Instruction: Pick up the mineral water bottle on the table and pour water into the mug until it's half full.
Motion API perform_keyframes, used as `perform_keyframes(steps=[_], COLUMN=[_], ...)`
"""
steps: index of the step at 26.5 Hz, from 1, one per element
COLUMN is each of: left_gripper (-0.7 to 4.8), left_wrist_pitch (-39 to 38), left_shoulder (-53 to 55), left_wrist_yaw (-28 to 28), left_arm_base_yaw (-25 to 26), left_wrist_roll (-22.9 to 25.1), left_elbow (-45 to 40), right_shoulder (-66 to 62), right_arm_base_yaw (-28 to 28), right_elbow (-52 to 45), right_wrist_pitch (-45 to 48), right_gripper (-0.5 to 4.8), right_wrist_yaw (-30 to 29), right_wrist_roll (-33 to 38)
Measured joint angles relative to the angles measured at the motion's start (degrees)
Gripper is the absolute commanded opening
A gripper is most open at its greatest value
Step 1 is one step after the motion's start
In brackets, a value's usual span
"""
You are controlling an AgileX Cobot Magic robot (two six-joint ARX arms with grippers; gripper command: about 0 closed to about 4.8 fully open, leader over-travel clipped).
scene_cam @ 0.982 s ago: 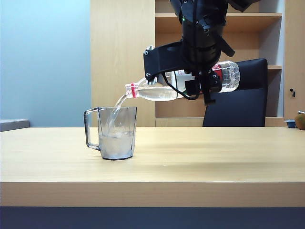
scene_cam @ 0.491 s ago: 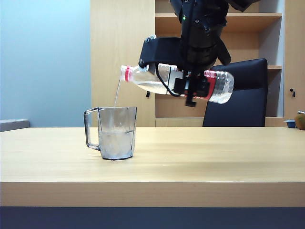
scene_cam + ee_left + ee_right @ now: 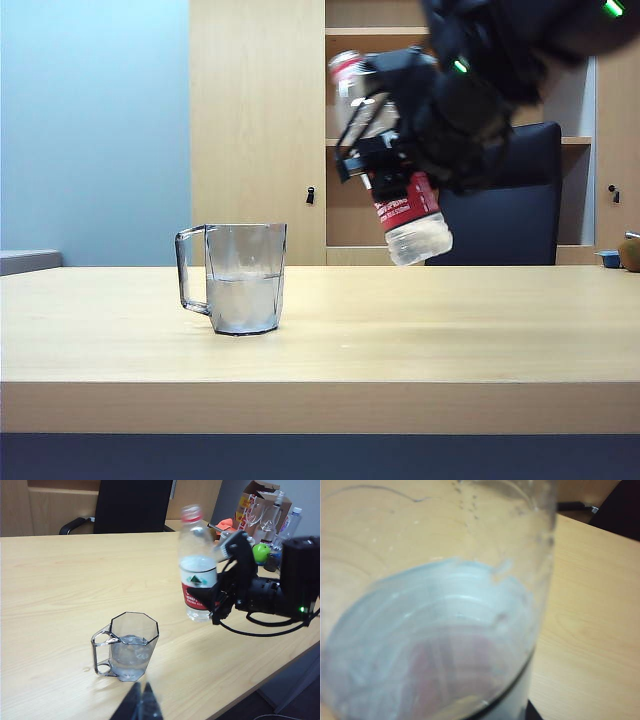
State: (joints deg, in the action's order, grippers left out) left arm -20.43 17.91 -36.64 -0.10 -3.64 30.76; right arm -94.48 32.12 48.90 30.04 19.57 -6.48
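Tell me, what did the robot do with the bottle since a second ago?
The right pincer swung the mineral water bottle away from the mug to the right and tipped it back nearly upright, neck up, so the pouring stopped. It holds the bottle above the table. The mug kept its place, about half full of water. The left pincer hangs near the mug, holding nothing.

Mineral water bottle (image 3: 392, 160) tilted neck-up above the table (image 3: 400, 330); grey mug (image 3: 240, 278) (roughly half-full) stands left.
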Motion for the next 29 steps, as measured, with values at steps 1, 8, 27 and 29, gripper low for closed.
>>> perform_keyframes(steps=[1, 8, 27, 29], left_gripper=[-0.06, -0.06, -0.06, -0.06], left_wrist_pitch=[0.0, 0.0, 0.0, 0.0], left_shoulder=[0.0, 0.0, 0.0, 0.0], left_wrist_yaw=[0.0, 5.1, 7.0, 7.0], left_arm_base_yaw=[0.0, 0.0, 0.0, 0.0], left_wrist_roll=[0.0, 0.0, 0.3, 0.2], left_elbow=[0.0, 0.0, 0.0, 0.0], right_shoulder=[-0.4, -10.2, -12.5, -9.4], right_arm_base_yaw=[-0.5, -2.6, -1.5, -1.1], right_elbow=[-1.6, -7.2, -11.7, -14.5], right_wrist_pitch=[3.7, 25.0, 33.6, 33.6], right_gripper=[2.37, 2.40, 4.79, 4.79], right_wrist_yaw=[-0.9, -6.7, -10.5, -10.4], right_wrist_roll=[1.8, 7.5, 6.4, 5.6])
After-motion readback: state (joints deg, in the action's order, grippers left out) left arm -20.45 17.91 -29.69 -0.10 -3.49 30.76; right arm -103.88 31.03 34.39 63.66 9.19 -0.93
